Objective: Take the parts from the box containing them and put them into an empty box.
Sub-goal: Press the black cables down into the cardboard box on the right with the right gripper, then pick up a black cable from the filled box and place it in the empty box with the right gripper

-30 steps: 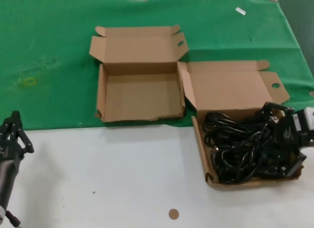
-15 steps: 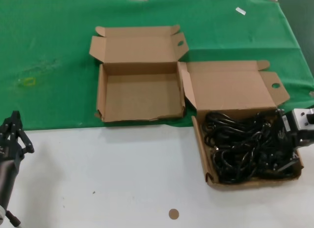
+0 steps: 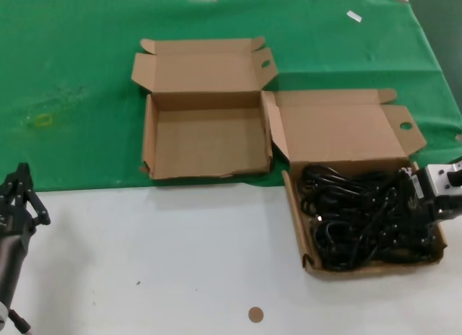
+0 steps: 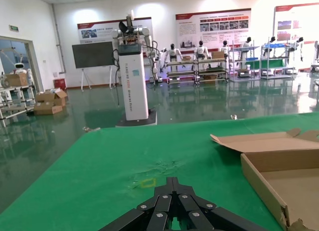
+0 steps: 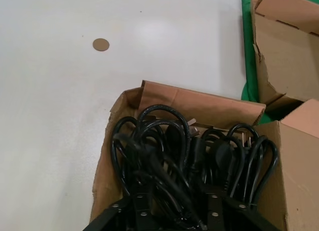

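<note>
The parts, a tangle of black power cords (image 3: 354, 218) (image 5: 169, 156), fill the box containing them (image 3: 291, 205) (image 5: 199, 105) at the right, with its lid standing open behind. My right gripper (image 3: 401, 205) (image 5: 178, 200) is sunk into the cords at the box's right side, closing, with its fingers drawing together and cords lying between them; the fingertips are hidden. The empty box (image 3: 149, 133) (image 4: 259, 176) (image 5: 286, 52) sits open on the green cloth, to the left of the full one. My left gripper (image 3: 22, 175) (image 4: 173, 181) hangs parked at the near left, shut and holding nothing.
A green cloth (image 3: 72, 75) covers the far half of the table; the near half is bare white (image 3: 159, 255). A small brown disc (image 3: 255, 314) (image 5: 100, 44) lies on the white part. A faint yellow mark (image 3: 43, 120) shows on the cloth at left.
My right gripper has dropped from above the cords down into them, with hardly any sideways shift. The left arm and both boxes have stayed still.
</note>
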Tool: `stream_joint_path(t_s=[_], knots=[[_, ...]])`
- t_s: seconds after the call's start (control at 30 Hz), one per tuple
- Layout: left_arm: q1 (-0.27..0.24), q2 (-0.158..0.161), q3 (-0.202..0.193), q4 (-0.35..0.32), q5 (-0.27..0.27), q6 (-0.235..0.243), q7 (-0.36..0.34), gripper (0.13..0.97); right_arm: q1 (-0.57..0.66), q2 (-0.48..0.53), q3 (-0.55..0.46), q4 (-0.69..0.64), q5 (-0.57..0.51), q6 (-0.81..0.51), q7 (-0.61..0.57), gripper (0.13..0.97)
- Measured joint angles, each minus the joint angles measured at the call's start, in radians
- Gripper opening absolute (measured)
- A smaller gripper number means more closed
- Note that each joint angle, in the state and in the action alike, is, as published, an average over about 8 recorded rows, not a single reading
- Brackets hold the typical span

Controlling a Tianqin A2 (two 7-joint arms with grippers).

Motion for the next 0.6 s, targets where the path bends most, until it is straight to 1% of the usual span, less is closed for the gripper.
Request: stream_joint_path(t_s=[0.13, 0.17, 0.43, 0.6], knots=[[0.000, 0.000, 0.000, 0.000, 0.000, 0.000, 0.000, 0.144, -0.005, 0.001, 0.001, 0.014, -0.011, -0.007, 0.012, 0.360], [0.000, 0.000, 0.000, 0.000, 0.000, 0.000, 0.000, 0.144, -0.005, 0.001, 0.002, 0.017, -0.014, -0.008, 0.014, 0.360], [0.000, 0.000, 0.000, 0.000, 0.000, 0.000, 0.000, 0.144, -0.003, 0.002, 0.010, 0.035, -0.028, -0.017, 0.034, 0.222], [0.000, 0.000, 0.000, 0.000, 0.000, 0.000, 0.000, 0.144, 0.001, 0.006, 0.017, 0.053, -0.033, -0.024, 0.051, 0.214]])
